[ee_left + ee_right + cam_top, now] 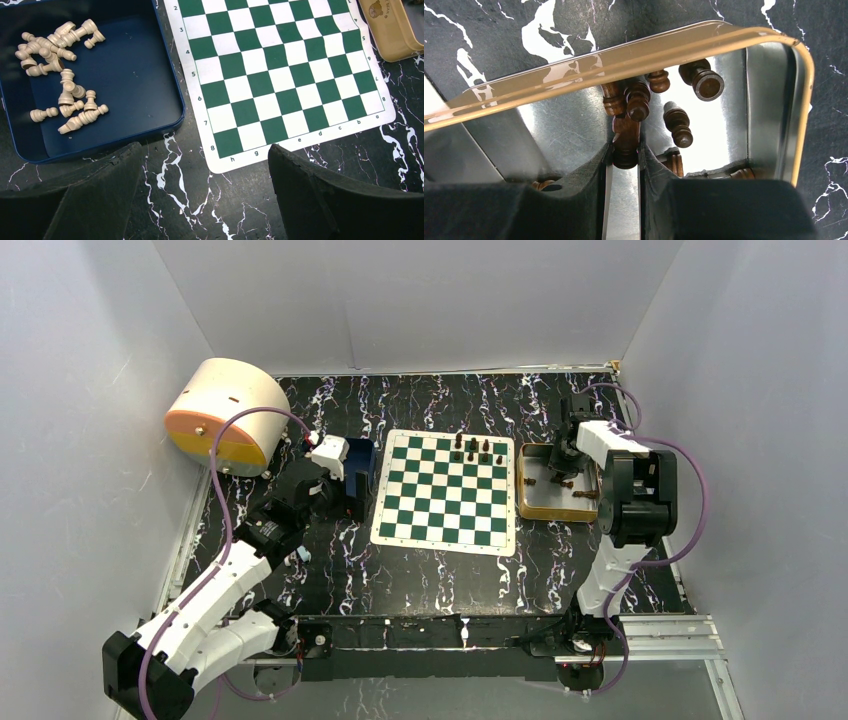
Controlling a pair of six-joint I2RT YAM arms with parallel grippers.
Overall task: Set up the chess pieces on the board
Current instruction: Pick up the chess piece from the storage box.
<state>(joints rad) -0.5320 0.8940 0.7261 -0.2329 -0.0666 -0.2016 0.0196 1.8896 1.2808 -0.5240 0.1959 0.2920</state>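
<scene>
The green and white board (445, 490) lies flat in the middle of the table. Several dark chess pieces (473, 449) stand along its far edge. More dark brown pieces (676, 127) lie loose in the gold tin tray (624, 60) to the right of the board. My right gripper (626, 152) is down inside that tray, shut on one dark brown piece (625, 135) pinched between its fingertips. My left gripper (205, 195) hangs open above the bare table at the board's (280, 75) near-left corner, with nothing between its fingers.
A blue tray (170, 90) holding several cream chess pieces (60, 75) sits just left of the board. A round cream and orange container (225, 415) stands at the back left. The gold tray's (527, 502) rim lies close to the board's right border.
</scene>
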